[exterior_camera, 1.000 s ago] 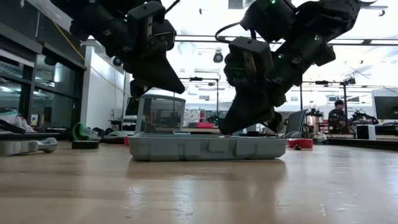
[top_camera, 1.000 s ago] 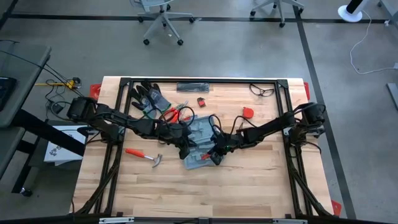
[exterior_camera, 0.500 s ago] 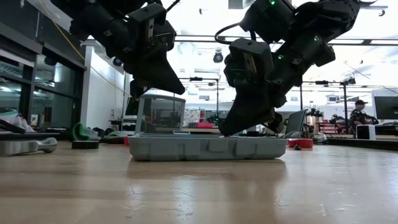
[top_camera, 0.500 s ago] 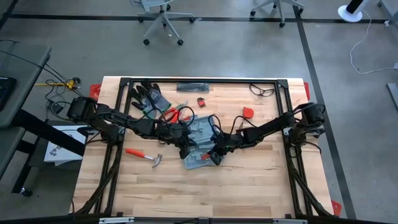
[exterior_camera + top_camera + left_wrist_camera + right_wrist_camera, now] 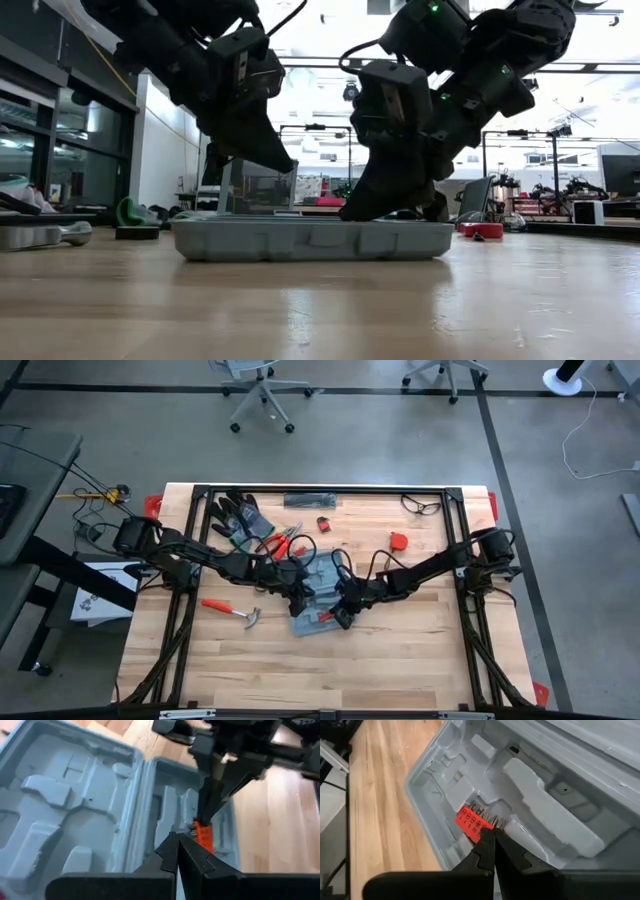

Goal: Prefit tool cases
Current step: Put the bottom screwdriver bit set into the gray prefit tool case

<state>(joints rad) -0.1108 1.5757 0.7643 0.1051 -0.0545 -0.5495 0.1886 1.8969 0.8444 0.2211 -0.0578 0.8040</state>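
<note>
The blue-grey tool case [image 5: 315,595] lies open near the middle of my wooden table [image 5: 400,660], with its moulded recesses facing up. My right gripper [image 5: 492,836] has its fingers pressed together, and their tips sit at the red bit holder [image 5: 472,822] lying in one recess of the case. My left gripper [image 5: 176,842] hangs over the same half of the case with its fingers together too, holding nothing, its tip well above that red holder.

Dark gloves [image 5: 238,515], red-handled pliers [image 5: 283,541], hammer [image 5: 232,609], safety glasses [image 5: 421,506], office chairs [image 5: 258,382]
</note>
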